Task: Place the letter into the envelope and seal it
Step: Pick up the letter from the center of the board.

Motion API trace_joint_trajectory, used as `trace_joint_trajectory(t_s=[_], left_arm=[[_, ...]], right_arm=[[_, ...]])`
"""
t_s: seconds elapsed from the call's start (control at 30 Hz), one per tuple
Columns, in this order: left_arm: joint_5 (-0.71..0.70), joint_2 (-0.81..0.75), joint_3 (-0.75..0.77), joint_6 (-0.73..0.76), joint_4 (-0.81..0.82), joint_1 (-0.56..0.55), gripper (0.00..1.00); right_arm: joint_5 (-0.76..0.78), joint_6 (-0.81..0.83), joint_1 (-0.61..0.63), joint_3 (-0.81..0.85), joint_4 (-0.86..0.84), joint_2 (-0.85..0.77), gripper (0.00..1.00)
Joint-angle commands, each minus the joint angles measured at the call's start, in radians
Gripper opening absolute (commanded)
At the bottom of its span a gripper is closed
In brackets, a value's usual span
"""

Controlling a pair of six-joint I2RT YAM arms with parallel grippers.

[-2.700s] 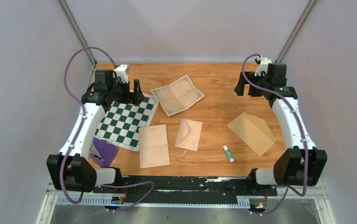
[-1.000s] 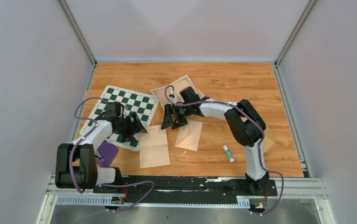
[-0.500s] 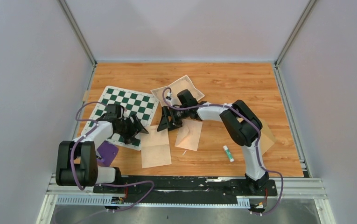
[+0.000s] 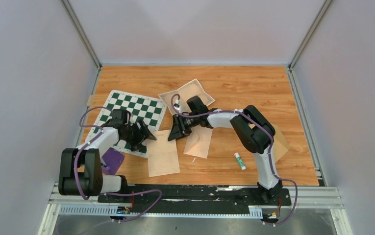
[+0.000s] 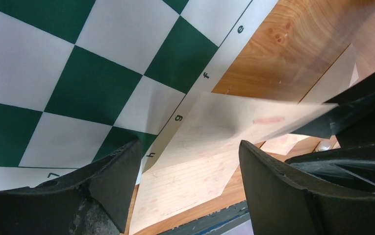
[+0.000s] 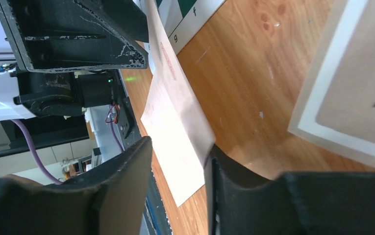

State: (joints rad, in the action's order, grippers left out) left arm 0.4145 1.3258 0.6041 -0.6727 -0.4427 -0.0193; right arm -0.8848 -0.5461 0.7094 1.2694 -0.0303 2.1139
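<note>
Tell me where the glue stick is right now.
In the top view the glue stick lies on the table, right of centre near the front edge, just right of the small tan envelope.

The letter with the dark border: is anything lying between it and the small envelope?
No loose thing lies there. Only the right arm reaches across the gap between the letter and the small envelope, its wrist covering the letter's near edge.

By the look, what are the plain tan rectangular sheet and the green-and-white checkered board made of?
Plain tan rectangular sheet: thin matte paper, probably; one half bends upward along a crease. Green-and-white checkered board: likely a thin printed paper or vinyl mat; it lies flat, with letters printed along its border.
</note>
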Motion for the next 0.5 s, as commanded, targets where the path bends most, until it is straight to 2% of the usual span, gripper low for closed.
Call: trace_joint_trajectory(t_s=[0.0, 0.13, 0.3, 0.37, 0.47], left_arm=[[-0.061, -0.019, 0.002, 0.032, -0.023, 0.004, 0.82], [-0.049, -0.024, 0.027, 0.05, -0.016, 0.004, 0.83], [-0.041, -0.029, 0.063, 0.078, -0.023, 0.004, 0.88], [-0.03, -0.025, 0.093, 0.098, -0.025, 0.004, 0.92], [0.043, -0.012, 0.215, 0.176, -0.046, 0.004, 0.97]], right_arm=[[-0.065, 0.058, 0.001, 0.018, -0.03, -0.053, 0.38], [-0.078, 0.096, -0.001, 0.022, -0.017, -0.078, 0.25], [-0.093, 0.124, -0.007, 0.027, -0.011, -0.079, 0.01], [-0.096, 0.138, -0.012, 0.038, -0.011, -0.078, 0.0], [-0.114, 0.196, -0.032, 0.063, 0.019, -0.098, 0.0]])
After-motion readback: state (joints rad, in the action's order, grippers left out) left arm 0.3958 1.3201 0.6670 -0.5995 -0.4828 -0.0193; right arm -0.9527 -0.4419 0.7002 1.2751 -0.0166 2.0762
